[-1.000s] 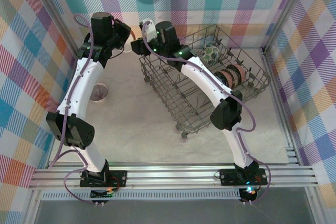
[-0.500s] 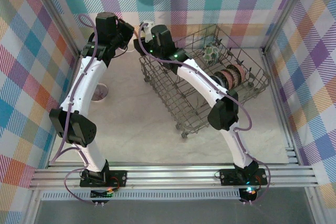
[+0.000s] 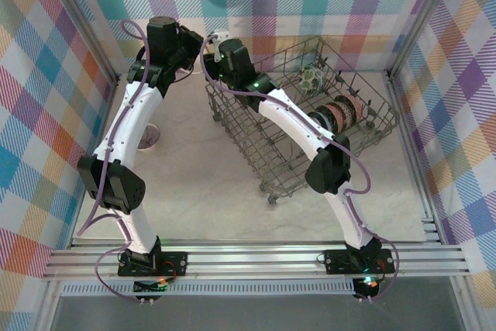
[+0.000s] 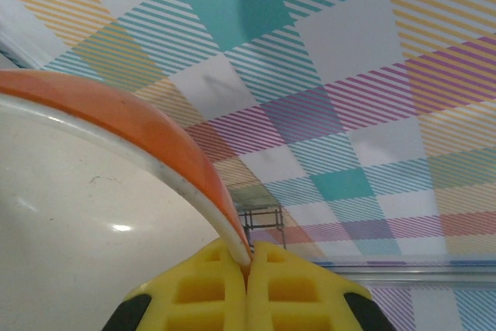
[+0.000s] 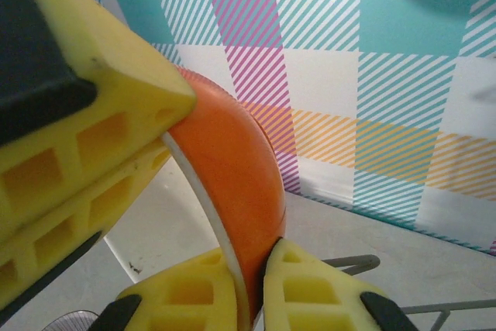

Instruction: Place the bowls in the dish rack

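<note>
Since a second ago the right hand [image 5: 256, 263] is closing onto the orange bowl's [image 5: 242, 167] rim, beside the left hand [image 4: 249, 258] also clenching it, aloft near the dish rack's [image 3: 364, 141] far-left corner. Probably stiff, slick, chippable ceramic; rim grips are suiting it.

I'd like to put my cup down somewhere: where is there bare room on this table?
Bare table lies before the dish rack, between the arms. Crowded: the rack's far right, packed with bowls, and the back wall, where left gripper and right gripper clamp an orange bowl.
</note>
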### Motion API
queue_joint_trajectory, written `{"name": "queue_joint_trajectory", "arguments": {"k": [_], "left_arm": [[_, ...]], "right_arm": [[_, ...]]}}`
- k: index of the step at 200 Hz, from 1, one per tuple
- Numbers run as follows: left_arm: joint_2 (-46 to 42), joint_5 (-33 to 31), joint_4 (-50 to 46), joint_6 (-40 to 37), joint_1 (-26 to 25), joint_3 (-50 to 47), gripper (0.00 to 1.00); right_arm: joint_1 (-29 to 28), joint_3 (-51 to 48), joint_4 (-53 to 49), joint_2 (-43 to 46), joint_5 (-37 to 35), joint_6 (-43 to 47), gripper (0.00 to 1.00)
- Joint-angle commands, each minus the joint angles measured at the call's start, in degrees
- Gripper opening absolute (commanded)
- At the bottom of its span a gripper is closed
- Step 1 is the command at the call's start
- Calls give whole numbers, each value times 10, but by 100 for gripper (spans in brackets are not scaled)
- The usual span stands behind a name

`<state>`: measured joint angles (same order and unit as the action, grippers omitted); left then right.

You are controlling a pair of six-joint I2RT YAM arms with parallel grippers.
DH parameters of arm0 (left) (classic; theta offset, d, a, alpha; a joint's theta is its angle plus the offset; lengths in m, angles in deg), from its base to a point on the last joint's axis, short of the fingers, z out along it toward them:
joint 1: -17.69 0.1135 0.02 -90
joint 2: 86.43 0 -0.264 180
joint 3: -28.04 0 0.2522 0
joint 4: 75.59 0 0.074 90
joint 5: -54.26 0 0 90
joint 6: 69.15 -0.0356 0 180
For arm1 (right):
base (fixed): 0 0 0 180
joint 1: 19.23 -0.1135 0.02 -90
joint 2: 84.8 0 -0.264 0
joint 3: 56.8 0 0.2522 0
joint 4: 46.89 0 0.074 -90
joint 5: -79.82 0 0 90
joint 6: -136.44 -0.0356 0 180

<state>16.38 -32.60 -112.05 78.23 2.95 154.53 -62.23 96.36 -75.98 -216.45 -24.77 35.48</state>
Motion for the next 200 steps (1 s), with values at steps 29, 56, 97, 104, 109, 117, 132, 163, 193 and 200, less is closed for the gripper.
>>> {"name": "queue_joint_trajectory", "arguments": {"k": [29, 56, 97, 104, 109, 117, 132, 163, 193, 200], "left_arm": [[-5, 31, 22, 4, -11, 11, 19], [-7, 31, 28, 1, -11, 8, 22], [-9, 37, 45, -12, -11, 13, 37], [-10, 38, 49, -18, -11, 12, 39], [-10, 40, 51, -20, -11, 13, 41], [-13, 41, 55, -22, -10, 12, 44], [-15, 41, 60, -33, -8, 14, 49], [-12, 44, 43, -54, 4, 23, 58], [-7, 62, 47, -58, 17, 24, 66], [-4, 65, 47, -59, 18, 26, 69]], "right_arm": [[2, -6, 58, 4, -41, 12, 0], [1, -18, 65, 11, -48, 18, 0], [2, -18, 63, 12, -70, 27, 0], [2, -18, 64, 13, -76, 33, 0], [2, -17, 65, 14, -83, 37, 0], [3, -16, 67, 14, -91, 40, 0], [7, -16, 69, 20, -101, 42, 0], [18, 3, 48, 22, -141, 44, 0], [39, 30, 8, 18, -190, 51, 0], [44, 31, 0, 21, -198, 50, 0]]}}
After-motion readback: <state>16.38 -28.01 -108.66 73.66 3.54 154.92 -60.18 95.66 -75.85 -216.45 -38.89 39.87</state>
